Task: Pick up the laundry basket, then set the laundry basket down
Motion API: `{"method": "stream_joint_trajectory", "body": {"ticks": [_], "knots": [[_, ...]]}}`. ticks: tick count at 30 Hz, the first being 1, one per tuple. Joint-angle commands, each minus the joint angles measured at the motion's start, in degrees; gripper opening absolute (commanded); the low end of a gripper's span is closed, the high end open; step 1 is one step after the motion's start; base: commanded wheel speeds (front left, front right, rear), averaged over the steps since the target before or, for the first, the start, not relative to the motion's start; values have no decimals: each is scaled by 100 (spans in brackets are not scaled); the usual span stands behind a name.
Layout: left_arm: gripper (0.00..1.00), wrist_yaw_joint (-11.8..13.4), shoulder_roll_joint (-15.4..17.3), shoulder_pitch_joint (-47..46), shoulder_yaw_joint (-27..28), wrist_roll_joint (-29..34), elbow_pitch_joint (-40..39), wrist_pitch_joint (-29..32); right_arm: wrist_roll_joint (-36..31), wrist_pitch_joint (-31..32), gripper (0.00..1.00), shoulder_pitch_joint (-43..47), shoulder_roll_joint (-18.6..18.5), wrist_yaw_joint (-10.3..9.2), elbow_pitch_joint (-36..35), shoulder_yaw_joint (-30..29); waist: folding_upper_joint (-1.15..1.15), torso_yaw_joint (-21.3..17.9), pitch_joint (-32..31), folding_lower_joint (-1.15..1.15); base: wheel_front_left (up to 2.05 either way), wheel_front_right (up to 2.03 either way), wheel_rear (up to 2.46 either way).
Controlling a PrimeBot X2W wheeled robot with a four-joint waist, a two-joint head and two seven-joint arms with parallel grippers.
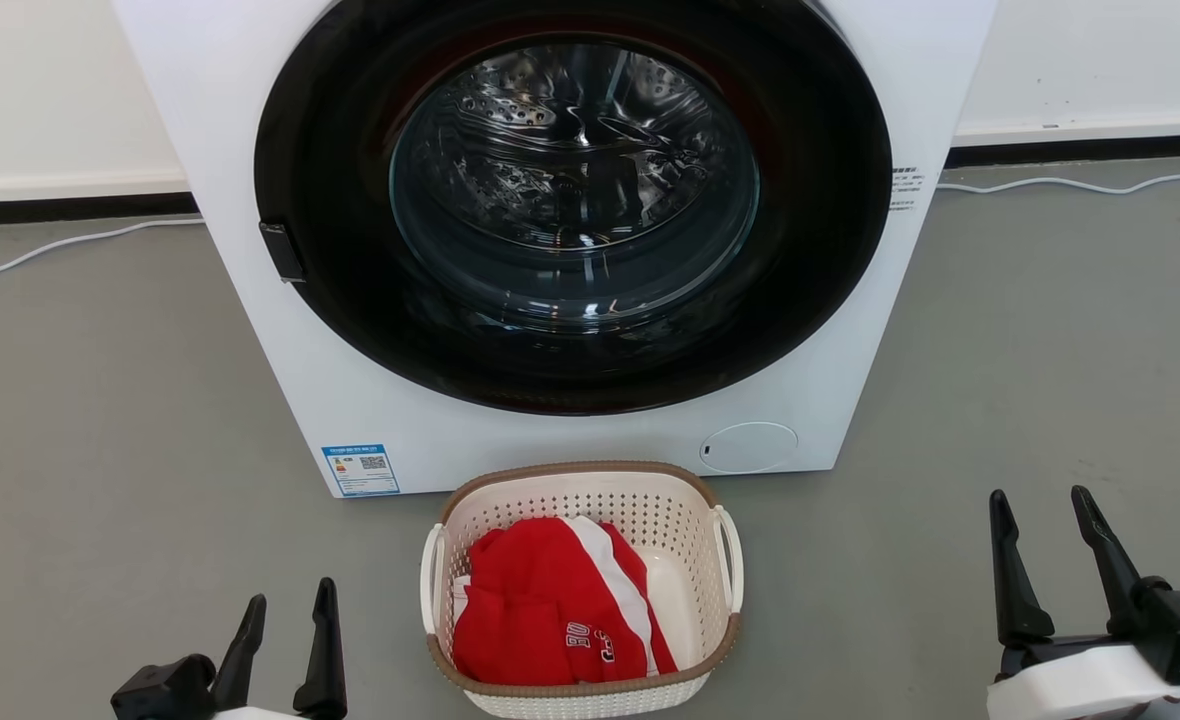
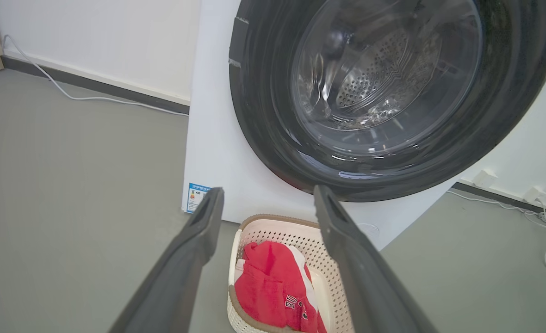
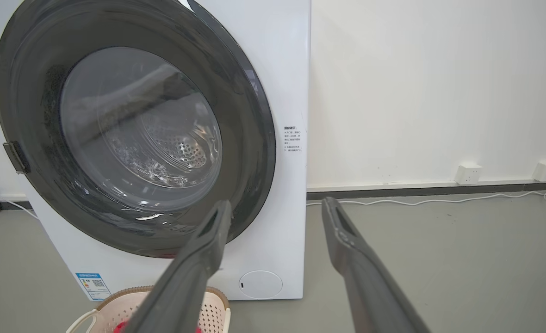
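The laundry basket (image 1: 695, 545) is cream-white, perforated, with a brown rim and white loop handles on both sides. It stands on the grey floor just in front of the washer, holding a red and white garment (image 1: 550, 610). In the left wrist view the laundry basket (image 2: 296, 236) lies between and beyond my fingers. Its corner, the laundry basket (image 3: 215, 312), also shows at the bottom of the right wrist view. My left gripper (image 1: 290, 608) is open, low and left of the basket. Open as well, my right gripper (image 1: 1042, 502) hangs well to the basket's right. Both are empty.
A white front-loading washer (image 1: 280, 300) with a shut dark round door (image 1: 575, 200) stands directly behind the basket. White cables (image 1: 1070, 185) run along the floor by the wall. Wall sockets (image 3: 468, 173) sit low on the wall to the right.
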Motion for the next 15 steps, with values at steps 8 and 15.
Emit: {"method": "stream_joint_trajectory", "body": {"ticks": [8,15], "knots": [[100,38,73,-109,196,475,-201,-178,-493,-179,100,-8,-70,42,-172,71,0,-25,17,0,0,0,0],[100,10,73,-151,230,521,-172,-178,-284,-179,100,-7,-5,42,-36,-52,0,-25,6,0,0,0,0]]}}
